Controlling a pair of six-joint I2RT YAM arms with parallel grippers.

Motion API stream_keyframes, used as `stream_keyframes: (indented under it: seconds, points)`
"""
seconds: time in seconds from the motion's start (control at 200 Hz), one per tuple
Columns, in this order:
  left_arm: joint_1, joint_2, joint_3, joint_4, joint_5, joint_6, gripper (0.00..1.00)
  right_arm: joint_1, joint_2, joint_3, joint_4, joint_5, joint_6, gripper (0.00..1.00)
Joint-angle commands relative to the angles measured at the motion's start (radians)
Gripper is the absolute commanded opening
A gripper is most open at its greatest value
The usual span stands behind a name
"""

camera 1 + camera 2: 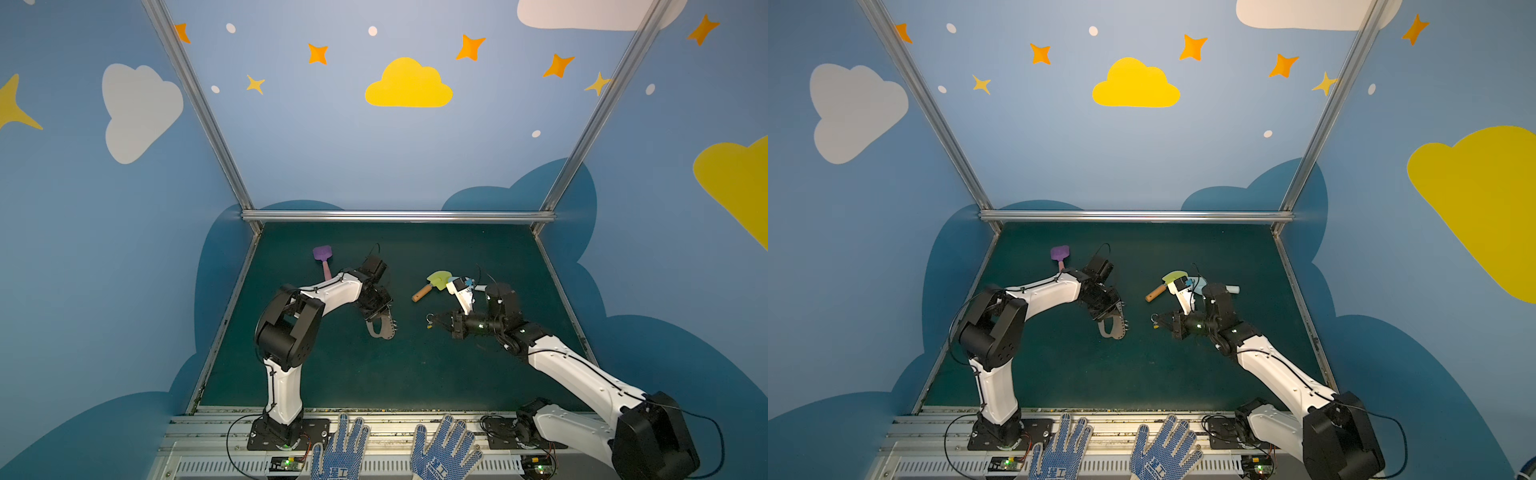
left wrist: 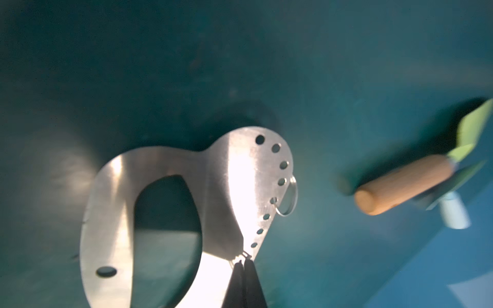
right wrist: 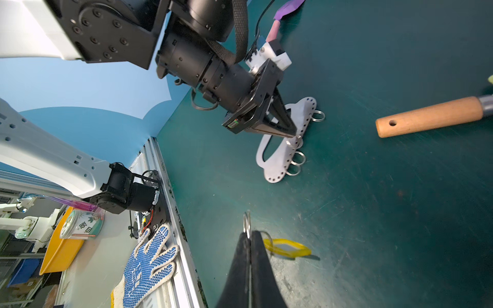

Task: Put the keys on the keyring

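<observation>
Edges: the green tabletop (image 1: 374, 374) is closed in by an aluminium rail (image 1: 395, 216) at the back and by a rail down each side. The front edge is a metal rail on which two blue dotted gloves (image 1: 340, 449) lie. A broad bare strip lies between the claws and the front rail, and a bare gap separates the two claws. A purple spatula (image 1: 323, 257) lies behind the left arm, and a wooden-handled toy shovel (image 1: 430, 286) lies behind the right claw.

Keyring (image 2: 226, 173): flat grey metal plate with rounded ends, an oblong cut-out, a row of small holes along one edge and small split rings (image 3: 298, 157) through some of them. It is tilted. Whether its low end touches the tabletop I cannot tell.

Keys (image 3: 246, 224): a small metal ring with a yellow tag (image 3: 286, 248) hanging from it.

Left claw (image 2: 244, 264): pinched tight on a small ring at the holed edge of the keyring, left of centre in both top views.

Right claw (image 3: 249, 236): pinched tight on the ring of the keys, which stands out past the tips, with the tag to one side. The claw points toward the keyring. The two are apart, with bare tabletop between them.
</observation>
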Motion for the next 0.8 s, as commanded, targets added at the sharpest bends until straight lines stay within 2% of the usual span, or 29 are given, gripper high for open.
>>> stream_keyframes:
  seconds: [0.0,0.12,0.34,0.376,0.441,0.466,0.576,0.796]
  points:
    - [0.008,-0.038,0.016,-0.141,-0.127,0.105,0.04,0.002,-0.011,0.004,-0.009,0.004,-0.005,0.00]
    - [0.011,-0.047,0.028,-0.159,-0.199,0.115,0.04,0.003,0.009,0.012,-0.001,-0.005,0.001,0.00]
    - [0.014,-0.084,-0.001,-0.095,-0.242,0.092,0.06,0.006,0.002,0.000,0.010,0.001,0.016,0.00]
    - [0.016,-0.090,-0.001,-0.092,-0.256,0.095,0.11,0.008,-0.004,-0.004,0.010,0.003,0.016,0.00]
    - [0.024,-0.086,0.012,-0.105,-0.258,0.101,0.33,0.008,-0.010,-0.009,0.008,0.006,0.017,0.00]
    - [0.025,-0.084,0.017,-0.114,-0.255,0.103,0.38,0.007,-0.012,-0.010,0.010,0.007,0.017,0.00]
    - [0.023,-0.120,-0.017,-0.093,-0.228,0.090,0.39,0.008,-0.016,-0.014,0.009,0.009,0.023,0.00]
    - [0.014,-0.329,-0.188,-0.006,-0.164,0.004,0.45,0.008,-0.012,-0.025,0.030,0.009,0.032,0.00]
